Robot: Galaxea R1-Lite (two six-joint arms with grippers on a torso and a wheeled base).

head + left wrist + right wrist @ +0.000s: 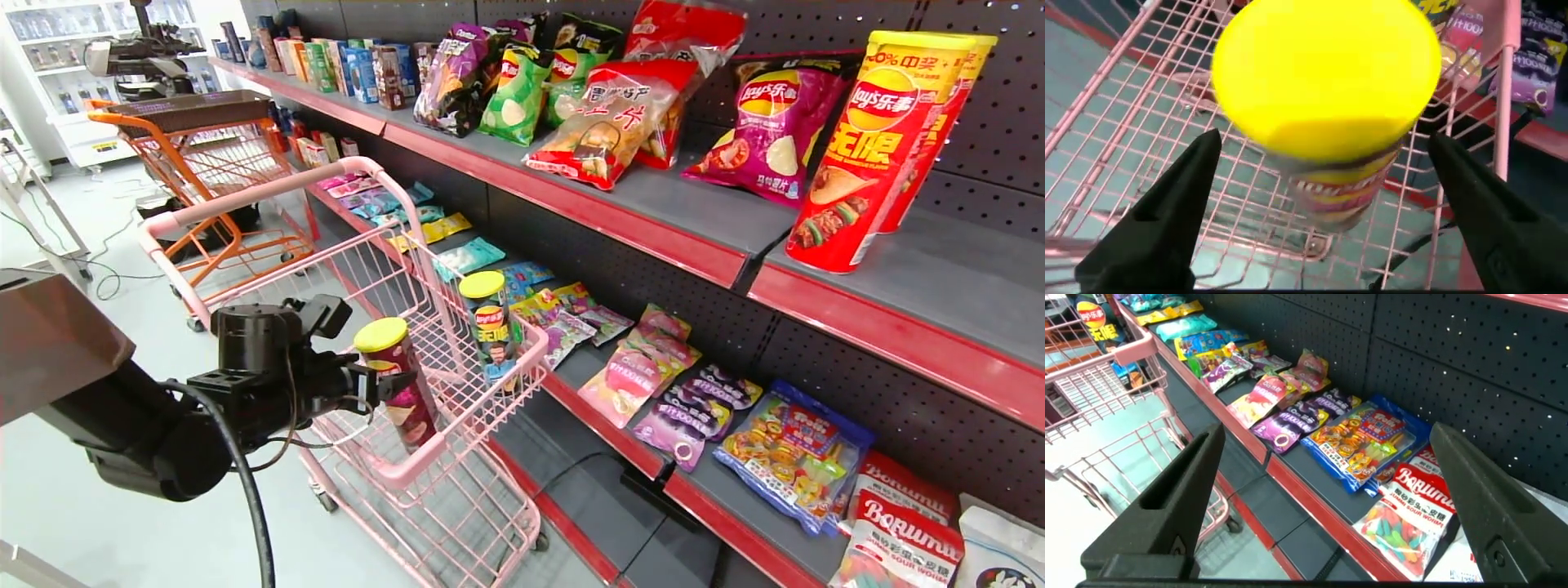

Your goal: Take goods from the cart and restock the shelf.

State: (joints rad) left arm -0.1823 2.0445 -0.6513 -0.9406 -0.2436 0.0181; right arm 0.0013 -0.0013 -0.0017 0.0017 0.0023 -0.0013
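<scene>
- Two cans with yellow lids stood upright in the basket of the pink cart (465, 412), apart from each other.
- The nearer can (412, 408) stood at the cart's near side. The farther can (492, 327) stood at the side next to the shelves.
- The left gripper (392, 382) was at the nearer can, just under its lid. Its fingers (1167, 220) were spread, one on each side, with a gap to the can's body, so nothing was clamped.
- The right gripper (1327, 431) was wide open with nothing between its fingers. It faced the lower shelf (575, 369), where candy bags (1372, 441) lay flat.
- On the upper shelf (702, 204), tall red chip cans (873, 155) stood beside leaning chip bags (767, 122).
- An orange cart (204, 163) stood behind the pink one.
</scene>
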